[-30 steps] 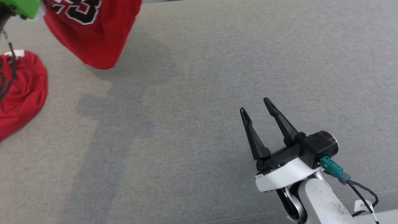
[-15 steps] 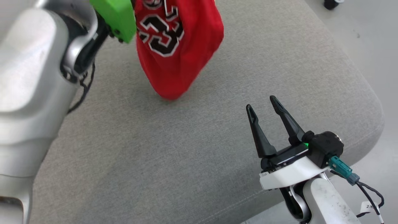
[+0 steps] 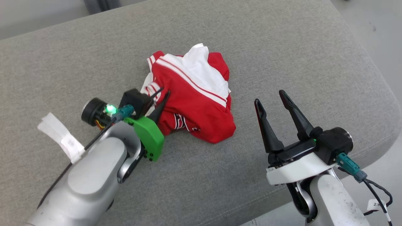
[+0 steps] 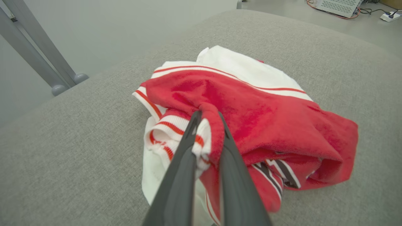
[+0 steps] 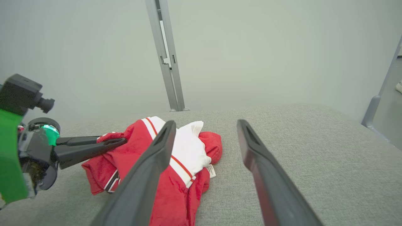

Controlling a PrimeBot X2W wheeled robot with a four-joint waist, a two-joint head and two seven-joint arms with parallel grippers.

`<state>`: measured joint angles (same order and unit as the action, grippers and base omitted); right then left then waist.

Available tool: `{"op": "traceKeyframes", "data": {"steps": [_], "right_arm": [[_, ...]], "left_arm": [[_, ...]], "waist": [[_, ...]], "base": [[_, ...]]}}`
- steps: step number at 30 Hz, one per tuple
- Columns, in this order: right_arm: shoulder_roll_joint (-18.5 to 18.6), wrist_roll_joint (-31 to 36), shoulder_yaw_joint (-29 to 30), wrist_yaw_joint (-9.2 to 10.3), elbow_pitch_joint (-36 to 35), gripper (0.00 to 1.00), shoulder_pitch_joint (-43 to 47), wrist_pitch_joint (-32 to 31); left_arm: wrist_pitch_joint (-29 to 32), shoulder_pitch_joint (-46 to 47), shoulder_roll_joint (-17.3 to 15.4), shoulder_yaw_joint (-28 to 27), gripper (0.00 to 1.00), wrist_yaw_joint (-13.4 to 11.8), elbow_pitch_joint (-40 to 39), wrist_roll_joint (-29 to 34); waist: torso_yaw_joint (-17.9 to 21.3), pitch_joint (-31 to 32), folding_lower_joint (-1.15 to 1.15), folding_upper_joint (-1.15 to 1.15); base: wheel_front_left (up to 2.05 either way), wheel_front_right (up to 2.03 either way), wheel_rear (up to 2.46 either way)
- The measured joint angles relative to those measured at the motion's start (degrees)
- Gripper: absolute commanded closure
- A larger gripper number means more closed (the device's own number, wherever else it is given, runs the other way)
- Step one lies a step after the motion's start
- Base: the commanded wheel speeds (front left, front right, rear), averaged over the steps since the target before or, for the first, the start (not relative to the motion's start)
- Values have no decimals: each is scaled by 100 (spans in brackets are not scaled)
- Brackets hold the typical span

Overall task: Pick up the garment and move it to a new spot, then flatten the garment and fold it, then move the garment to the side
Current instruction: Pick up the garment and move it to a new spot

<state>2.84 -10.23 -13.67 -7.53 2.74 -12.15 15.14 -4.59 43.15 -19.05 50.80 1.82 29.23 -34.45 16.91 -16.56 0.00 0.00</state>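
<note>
Here, at the left of the head view, the left gripper (image 3: 164,91) lies low over the grey cushion (image 3: 282,47), with a green bracket (image 3: 149,138) on its wrist. Its two dark fingers are drawn almost together, pinching a fold of the garment (image 3: 194,103) at the striped trim. The left wrist view shows that fold of red and white cloth squeezed between the fingers (image 4: 185,150).

The garment, a red jersey with white panels and dark lettering, rests in a crumpled heap near the middle of the cushion, between the two arms.

To the right, the right gripper (image 3: 269,97) is just beside the heap without touching it. Its fingers are spread wide and hold nothing. In the right wrist view, the heap (image 5: 188,147) lies beyond its left finger (image 5: 157,157), and a grey metal post (image 5: 166,56) rises behind the cushion.
</note>
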Motion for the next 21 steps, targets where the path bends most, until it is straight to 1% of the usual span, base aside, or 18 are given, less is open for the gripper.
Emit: {"op": "traceKeyframes", "data": {"steps": [2,3,4,5,7,9,13,15,16,17,21], "right_arm": [[1,48,13,0,21,0,9,0],[2,66,13,0,34,0,16,0],[-1,91,7,0,48,0,27,-1],[-2,103,7,0,60,0,49,0],[0,129,15,0,77,0,127,0],[0,140,12,0,109,0,209,0],[-1,179,-4,0,190,0,382,-1],[-1,181,-23,0,221,0,477,-1],[-1,182,-14,0,237,0,517,0],[-2,185,-13,0,246,0,551,0],[-1,197,26,0,275,0,664,0]], "left_arm": [[-194,-258,53,7,100,-67,138,-36],[-288,-360,70,-2,90,-111,178,-57],[-382,-471,88,-8,51,-155,213,-74],[-503,-589,99,-22,0,-213,221,-78],[-699,-810,121,-105,0,-350,200,-140],[-877,-1056,105,-222,0,-549,103,-134],[-1020,-1523,68,-609,0,-906,-269,-146],[-1035,-1859,62,-1007,0,-1091,-711,-77],[-1039,-2034,80,-1281,0,-1136,-992,-10],[-1048,-2187,111,-1491,0,-1167,-1202,21],[-1055,-3129,288,-2464,0,-1244,-1963,506]], "waist": [[-97,47,0,0],[-133,76,0,0],[-172,119,0,0],[-211,169,0,0],[-279,267,0,0],[-356,392,0,0],[-508,646,0,0],[-601,794,0,0],[-650,867,0,0],[-691,924,0,0],[-915,1158,0,0]], "base": [[0,0,0],[0,0,0],[0,0,0],[0,0,0],[0,0,0],[0,0,0],[0,0,0],[0,0,0],[0,0,0],[0,0,0],[0,0,0]]}}
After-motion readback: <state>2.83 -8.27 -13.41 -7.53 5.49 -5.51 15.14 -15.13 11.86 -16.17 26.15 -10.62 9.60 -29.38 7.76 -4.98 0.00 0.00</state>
